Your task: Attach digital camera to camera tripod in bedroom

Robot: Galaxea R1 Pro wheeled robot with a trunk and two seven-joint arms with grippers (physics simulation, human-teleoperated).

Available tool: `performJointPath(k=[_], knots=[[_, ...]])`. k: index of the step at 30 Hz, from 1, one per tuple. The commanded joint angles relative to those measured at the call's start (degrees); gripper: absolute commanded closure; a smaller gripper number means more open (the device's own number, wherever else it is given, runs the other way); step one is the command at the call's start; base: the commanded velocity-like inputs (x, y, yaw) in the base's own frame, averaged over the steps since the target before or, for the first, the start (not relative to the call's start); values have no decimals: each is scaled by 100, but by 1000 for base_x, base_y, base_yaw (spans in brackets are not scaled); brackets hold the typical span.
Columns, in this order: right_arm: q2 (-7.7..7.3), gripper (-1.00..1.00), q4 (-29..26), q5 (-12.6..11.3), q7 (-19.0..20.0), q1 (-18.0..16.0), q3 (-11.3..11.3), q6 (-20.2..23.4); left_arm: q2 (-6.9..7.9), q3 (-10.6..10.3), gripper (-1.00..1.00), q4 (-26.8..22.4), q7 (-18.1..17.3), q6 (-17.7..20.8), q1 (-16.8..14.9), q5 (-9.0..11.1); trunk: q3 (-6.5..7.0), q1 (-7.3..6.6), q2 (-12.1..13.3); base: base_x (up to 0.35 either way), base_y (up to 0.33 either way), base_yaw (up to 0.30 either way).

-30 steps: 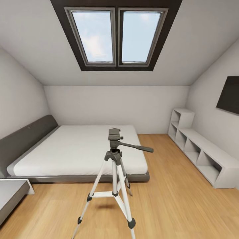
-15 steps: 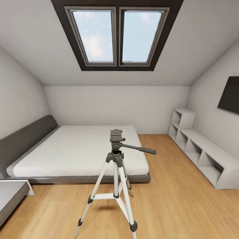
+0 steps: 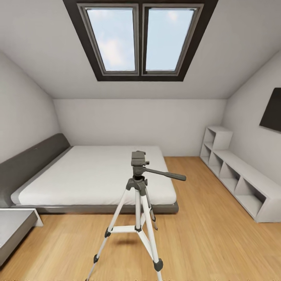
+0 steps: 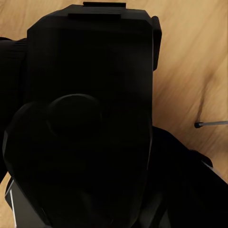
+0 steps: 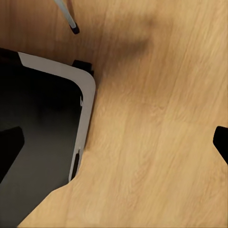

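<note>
Left jaws clamp the digital camera [image 4: 90,128] — right jaws apart; camera tripod [image 3: 138,203] before bed [image 3: 89,175]

Nothing readable anywhere: no lettering, label, brand or number on the camera tripod [image 3: 137,203], on the dark wall panel [image 3: 272,110], or on the white cube shelves [image 3: 238,177]. Same on the black digital camera [image 4: 90,123] seen close in the left wrist view: plain dark surface, no markings legible.
</note>
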Motion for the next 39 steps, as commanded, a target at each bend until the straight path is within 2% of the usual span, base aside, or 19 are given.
performJointPath(k=[1, 39], knots=[[-3, -100, 9, 51, 12, -5, -49, 5, 0, -49, 100, -1, -14, 11, -2, 52, -12, 2, -6, 0, 0, 8], [-10, -100, 9, 56, 11, -5, -52, -4, -25, -49, 100, 3, -8, 20, -2, 52, -351, 2, -6, -1, 1, 0]])
